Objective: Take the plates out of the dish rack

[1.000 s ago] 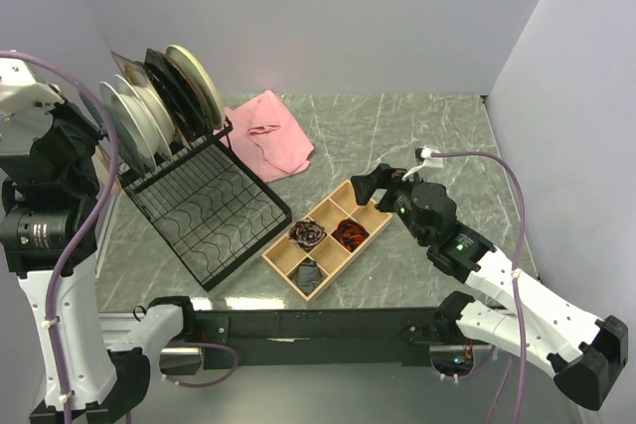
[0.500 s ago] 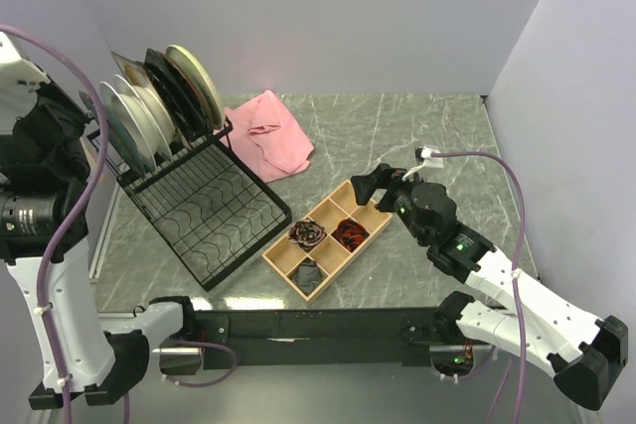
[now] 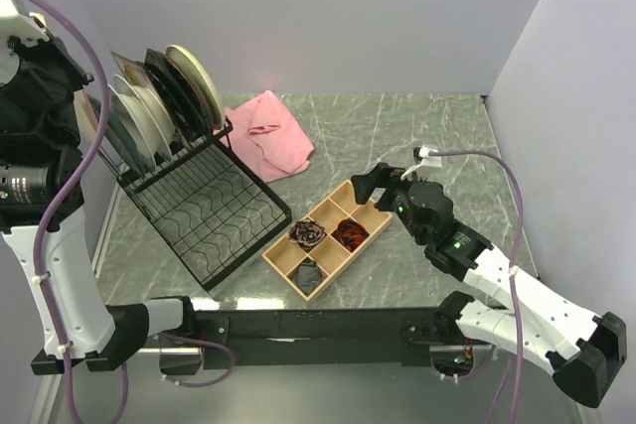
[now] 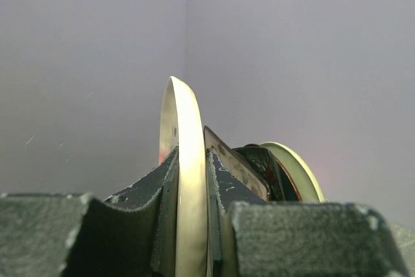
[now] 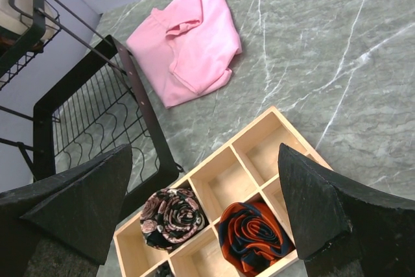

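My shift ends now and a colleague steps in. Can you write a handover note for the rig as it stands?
Left gripper: shut on the rim of a pale plate, held upright by the dish rack's left end.
Right gripper: open, holding nothing, above the wooden tray.
Other plates: upright at the rack's back.
Done: one plate gripped; none set down.
Left: put it down, then unload the rest.
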